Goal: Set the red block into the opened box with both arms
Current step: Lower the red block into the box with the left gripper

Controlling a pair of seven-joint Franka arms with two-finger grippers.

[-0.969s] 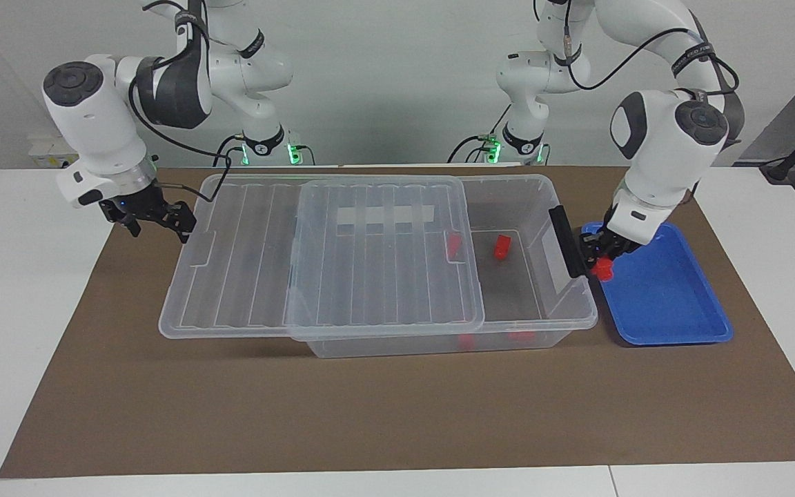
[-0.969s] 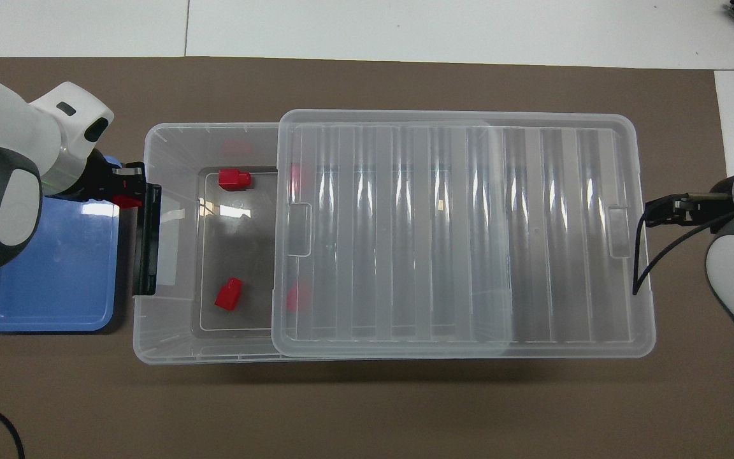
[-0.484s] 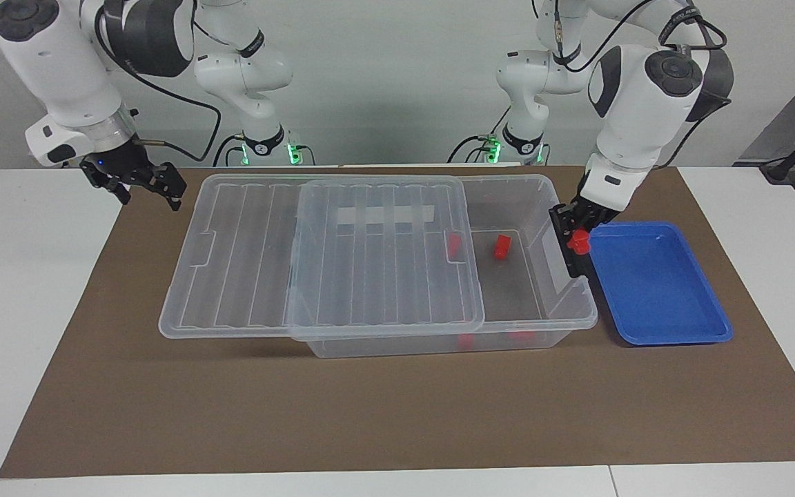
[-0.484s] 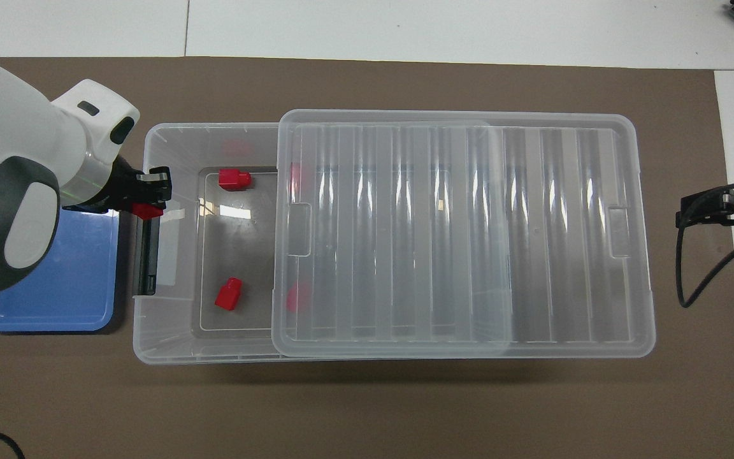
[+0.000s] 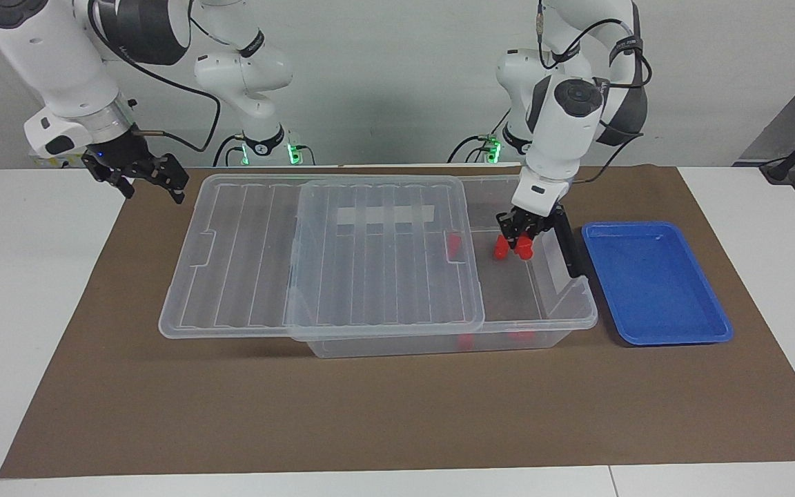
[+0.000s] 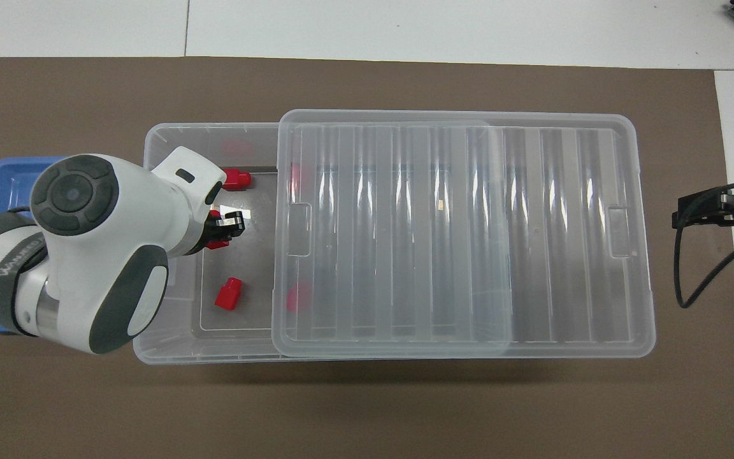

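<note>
The clear box (image 5: pixel 384 345) (image 6: pixel 201 347) stands mid-table, its ribbed lid (image 5: pixel 377 255) (image 6: pixel 456 229) slid toward the right arm's end, so the end by the left arm is uncovered. My left gripper (image 5: pixel 523 241) (image 6: pixel 223 229) is shut on a red block (image 5: pixel 524 252) (image 6: pixel 217 244) and hangs above that uncovered part. More red blocks (image 6: pixel 236 180) (image 6: pixel 228 294) lie on the box floor, two of them in the uncovered part. My right gripper (image 5: pixel 142 176) (image 6: pixel 717 210) is open and empty, raised past the lid's overhanging end.
A shallow blue tray (image 5: pixel 653 283) (image 6: pixel 10 172) sits beside the box at the left arm's end of the table. The box's black latch (image 5: pixel 566 241) stands between the tray and the uncovered part. A brown mat (image 5: pixel 370 414) covers the table.
My left gripper lifted the red block off the blue tray, carried it over the latch end and now holds it above the box. My right gripper rose from the lid's end and now waits.
</note>
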